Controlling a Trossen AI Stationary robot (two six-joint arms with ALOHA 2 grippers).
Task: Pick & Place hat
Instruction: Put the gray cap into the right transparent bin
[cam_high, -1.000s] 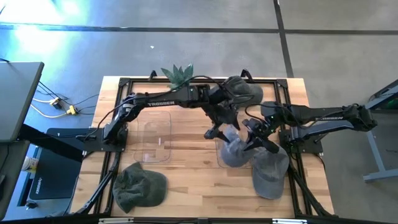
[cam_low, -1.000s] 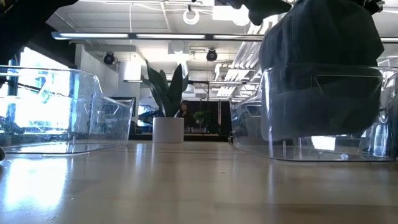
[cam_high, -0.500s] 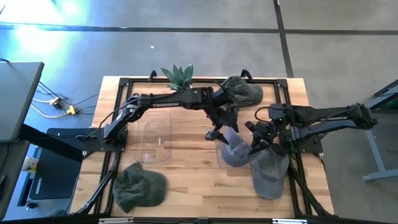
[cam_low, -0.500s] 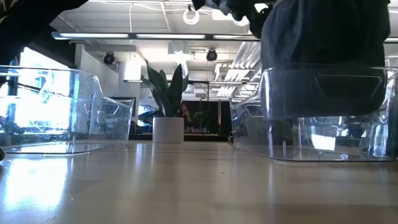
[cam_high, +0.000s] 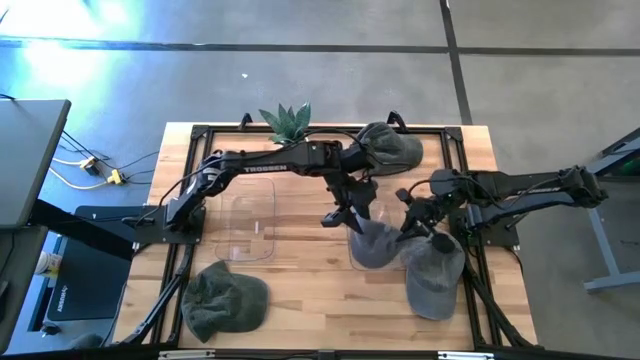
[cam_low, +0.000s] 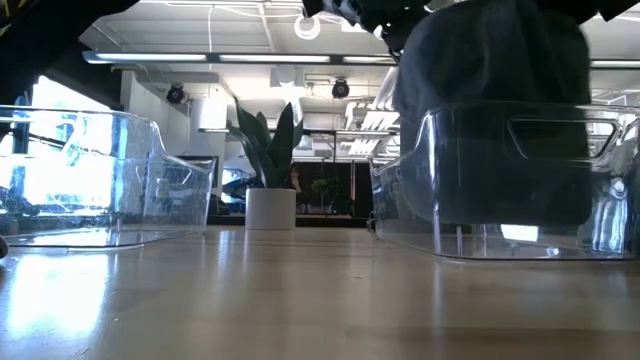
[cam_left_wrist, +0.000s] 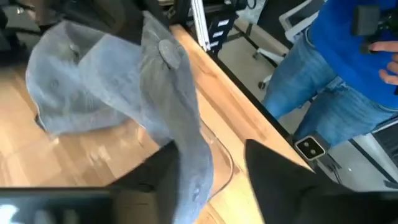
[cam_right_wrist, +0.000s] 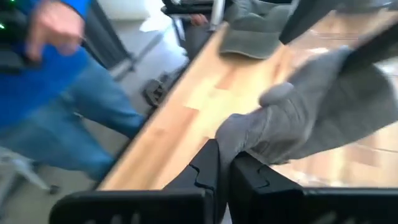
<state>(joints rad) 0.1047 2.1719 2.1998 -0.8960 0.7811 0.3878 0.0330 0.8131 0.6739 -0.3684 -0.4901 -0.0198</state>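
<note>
A grey hat (cam_high: 373, 245) hangs in the clear bin (cam_high: 392, 262) on the table's right half. In the low view the hat (cam_low: 490, 110) reaches down inside the bin's wall (cam_low: 520, 185). My left gripper (cam_high: 338, 214) is at the hat's left side, open, with a fold of the crown (cam_left_wrist: 189, 168) between its fingers. My right gripper (cam_high: 414, 226) is shut on the hat's right side. A second grey hat (cam_high: 436, 278) lies on the table by the bin. A green hat (cam_high: 225, 300) lies at the near left, and another hat (cam_high: 392, 150) at the far edge. My left gripper's fingers stand on either side of a fold of the hat's crown (cam_left_wrist: 186, 149). The cloth lies against one finger (cam_left_wrist: 155, 174); the other finger (cam_left_wrist: 280, 180) stands clear of it. My right gripper pinches a bunched edge of the hat (cam_right_wrist: 231, 138) between its two fingers, coming from the table's right. The hat hangs from it down into the bin.
A second clear bin (cam_high: 250, 222) stands left of centre. A potted plant (cam_high: 286, 121) is at the far edge. A black frame (cam_high: 470, 190) rims the table. A person in blue (cam_left_wrist: 354, 56) stands beyond the table's near side.
The hat rose a little, then came down deeper into the right bin and shifted slightly toward the table's left. My left gripper has moved a little toward the table's left and near edge.
</note>
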